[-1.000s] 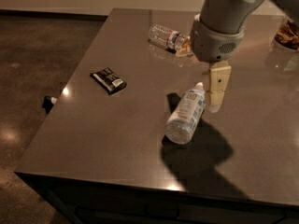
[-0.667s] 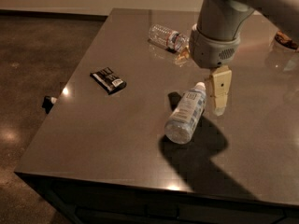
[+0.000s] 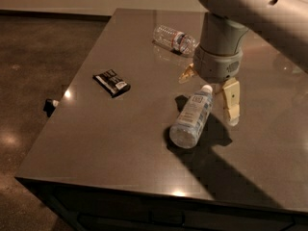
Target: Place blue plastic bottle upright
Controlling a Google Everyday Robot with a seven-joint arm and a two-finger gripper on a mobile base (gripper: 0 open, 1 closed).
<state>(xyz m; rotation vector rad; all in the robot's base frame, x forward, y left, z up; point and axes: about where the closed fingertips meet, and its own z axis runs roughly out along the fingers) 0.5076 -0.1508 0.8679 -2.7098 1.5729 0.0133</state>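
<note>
The blue plastic bottle (image 3: 192, 117) lies on its side on the grey table (image 3: 120, 138), white cap pointing away toward the arm, its pale label with a small dark square facing up. My gripper (image 3: 208, 97) hangs just above and behind the cap end. It is open: one pale finger (image 3: 231, 105) stands to the right of the bottle's neck, and the other fingertip (image 3: 186, 74) shows to the far left of the cap. The bottle is not held.
A clear ribbed bottle (image 3: 174, 38) with a red-and-blue band lies at the back of the table. A black snack packet (image 3: 111, 82) lies to the left. A small dark object (image 3: 49, 105) sits on the floor beside the table's left edge.
The gripper has come down slightly around the bottle's cap end, and its second fingertip now shows on the left. The bottle has not moved.
</note>
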